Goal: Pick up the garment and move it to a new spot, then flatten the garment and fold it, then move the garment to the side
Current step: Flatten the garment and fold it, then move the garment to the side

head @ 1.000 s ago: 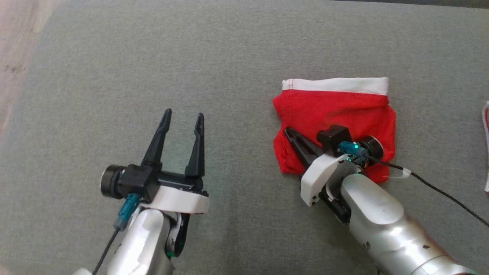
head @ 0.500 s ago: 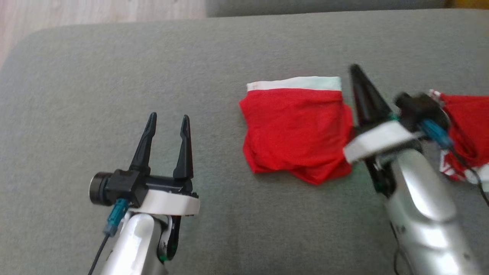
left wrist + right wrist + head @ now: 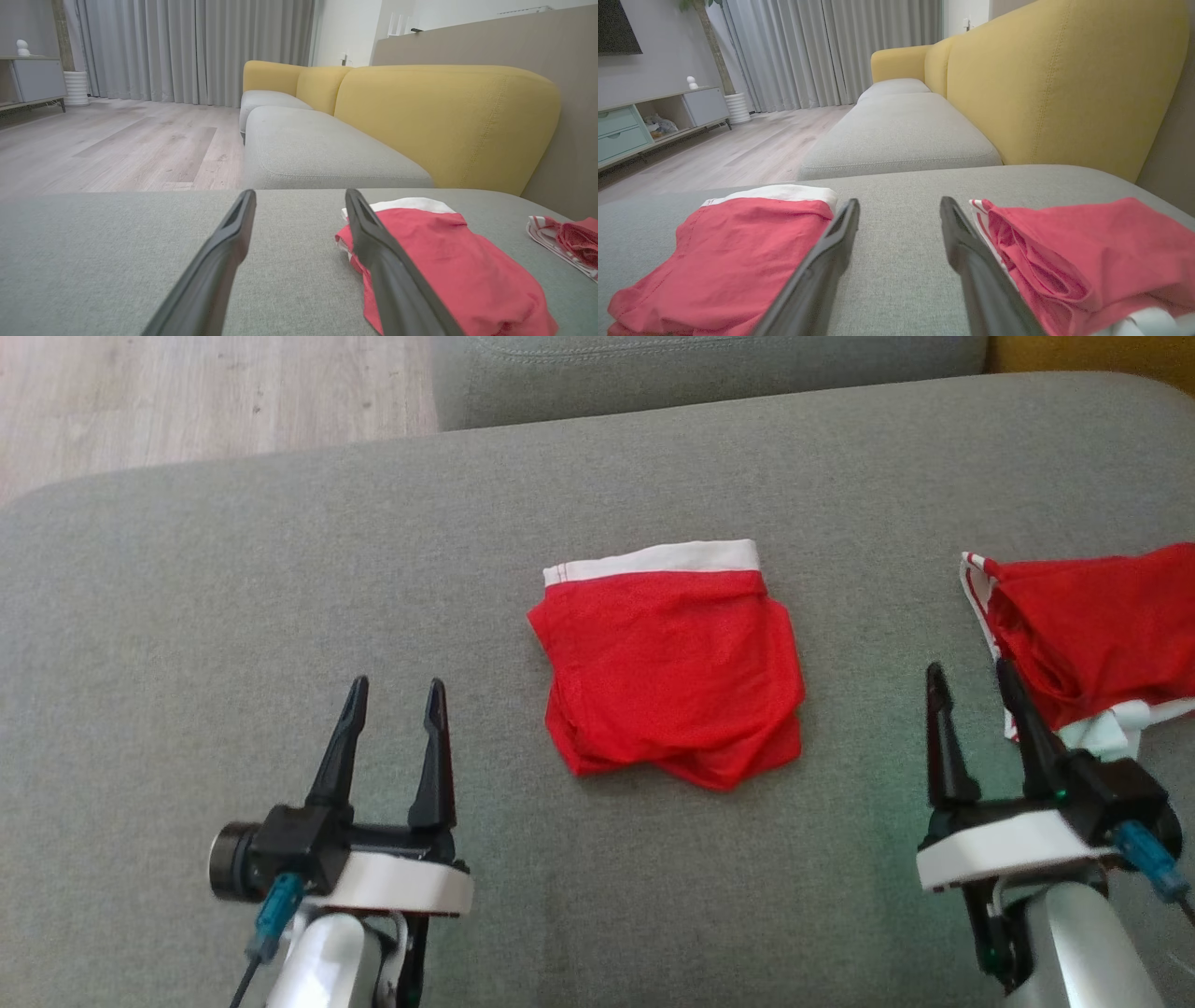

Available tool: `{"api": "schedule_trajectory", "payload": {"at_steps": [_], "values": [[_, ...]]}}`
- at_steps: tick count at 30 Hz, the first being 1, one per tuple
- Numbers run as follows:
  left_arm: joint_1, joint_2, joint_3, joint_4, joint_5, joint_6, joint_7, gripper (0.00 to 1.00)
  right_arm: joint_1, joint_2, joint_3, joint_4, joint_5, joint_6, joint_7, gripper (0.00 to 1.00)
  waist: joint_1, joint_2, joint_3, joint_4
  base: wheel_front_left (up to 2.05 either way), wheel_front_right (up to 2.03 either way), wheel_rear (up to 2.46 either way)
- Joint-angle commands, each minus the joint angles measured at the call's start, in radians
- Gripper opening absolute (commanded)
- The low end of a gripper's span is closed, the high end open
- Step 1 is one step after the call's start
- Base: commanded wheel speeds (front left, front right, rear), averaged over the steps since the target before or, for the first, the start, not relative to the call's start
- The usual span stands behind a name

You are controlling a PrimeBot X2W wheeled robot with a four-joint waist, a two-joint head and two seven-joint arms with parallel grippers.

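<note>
The folded red garment lies flat near the middle of the grey seat cushion. Its white waistband runs along the 12 o'clock edge and its rumpled hem sits at 6 o'clock. Both tools are apart from it.

The left gripper hovers at about 8 o'clock from the garment. Its 2 dark fingers are spread, with nothing between them, and they point to 12 o'clock. The right gripper sits at about 4 o'clock from the garment, also spread and empty, fingers to 12 o'clock. In the right wrist view, bare cushion shows between its 2 fingers, with the folded garment off at 8 o'clock.

A second red garment, loosely bunched and with a red-striped white edge, lies at 1 o'clock from the right gripper. It is just beside that gripper's outer finger, and I cannot tell whether they touch.

Wooden floor shows at 11 o'clock in the head view, beyond the cushion. A yellow backrest rises at 2 o'clock in the right wrist view
</note>
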Motion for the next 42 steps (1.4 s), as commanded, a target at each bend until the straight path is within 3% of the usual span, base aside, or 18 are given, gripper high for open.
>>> {"api": "schedule_trajectory", "payload": {"at_steps": [1, 10, 17, 28, 36, 37, 38, 42], "values": [[-0.015, 0.008, 0.043, -0.027, 0.005, -0.002, -0.01, 1.0, -0.011, 0.004, 0.027, -0.04, 0.011, -0.001, -0.011, 1.0, 0.0001, 0.0, -0.003, -0.004, 0.0, 0.0, 0.0], [-0.033, 0.008, 0.035, -0.027, 0.001, -0.005, -0.01, 1.0, -0.011, 0.004, 0.035, -0.065, 0.018, -0.001, 0.0, 1.0, 0.0001, 0.0, 0.015, 0.008, 0.0, 0.0, 0.0], [-0.07, 0.008, 0.011, -0.031, 0.0, -0.007, -0.01, 1.0, -0.083, 0.004, 0.089, -0.036, 0.041, -0.001, 0.092, 1.0, 0.0001, 0.0, 0.076, 0.044, 0.0, 0.0, 0.0], [-0.126, 0.008, -0.027, -0.02, -0.003, -0.004, -0.01, 1.0, -0.271, 0.004, 0.147, 0.214, 0.173, -0.001, 0.278, 1.0, 0.0001, 0.0, 0.156, 0.126, 0.0, 0.0, 0.0], [-0.135, 0.008, -0.039, -0.017, -0.005, 0.002, -0.01, 1.0, -0.34, 0.004, 0.203, 0.363, 0.171, -0.001, 0.329, 1.0, 0.0001, 0.0, 0.163, 0.156, 0.0, 0.0, 0.0], [-0.135, 0.008, -0.039, -0.017, -0.005, 0.002, -0.01, 1.0, -0.346, 0.003, 0.215, 0.375, 0.164, -0.001, 0.332, 0.35, 0.0001, 0.0, 0.163, 0.157, 0.0, 0.0, 0.0], [-0.135, 0.008, -0.039, -0.017, -0.005, 0.003, -0.01, 1.0, -0.352, 0.001, 0.228, 0.384, 0.157, -0.001, 0.332, 0.0, 0.0001, 0.0, 0.162, 0.157, 0.0, 0.0, 0.0], [-0.135, 0.008, -0.039, -0.017, -0.003, 0.006, -0.01, 1.0, -0.366, -0.009, 0.251, 0.402, 0.141, -0.001, 0.312, 0.0, 0.0001, 0.0, 0.155, 0.154, 0.0, 0.0, 0.0]]}}
